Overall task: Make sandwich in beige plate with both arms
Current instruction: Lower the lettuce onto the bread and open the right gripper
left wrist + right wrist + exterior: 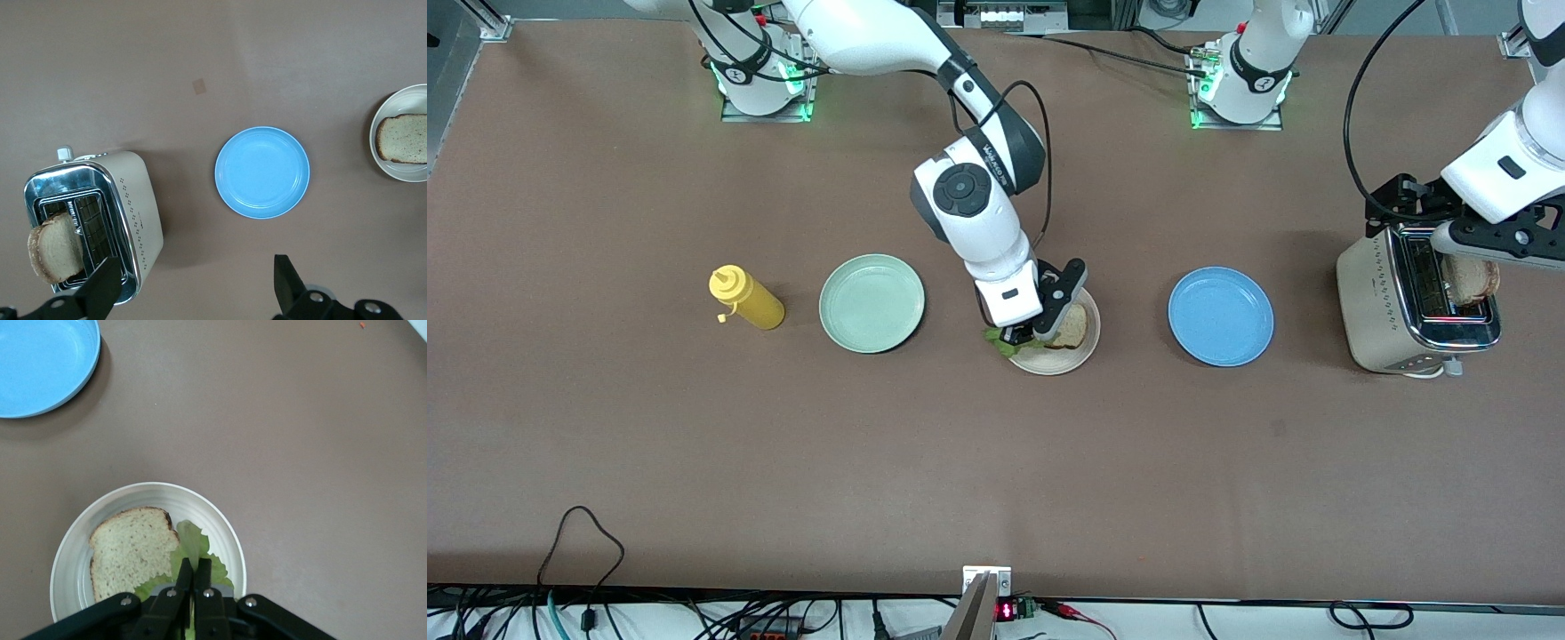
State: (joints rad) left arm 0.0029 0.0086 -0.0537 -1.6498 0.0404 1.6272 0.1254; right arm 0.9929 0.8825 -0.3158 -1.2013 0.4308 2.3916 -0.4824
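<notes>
The beige plate (1069, 363) (223, 523) lies mid-table and holds one bread slice (1073, 327) (130, 547). Just over the plate's edge toward the right arm's end, my right gripper (1021, 339) (197, 564) is shut on a ruffled green lettuce leaf (996, 339) (191, 543), which hangs beside the slice. A second bread slice (1472, 279) (57, 248) sticks up out of the toaster (1383, 307) (137, 210). Above the toaster hangs my left gripper (1485, 242) (197, 268), open, with nothing between its fingers.
A blue plate (1220, 316) (262, 172) lies between the beige plate and the toaster. Toward the right arm's end sit a mint-green plate (871, 302) and a yellow squeeze bottle (745, 298). Cables run along the table edge nearest the front camera.
</notes>
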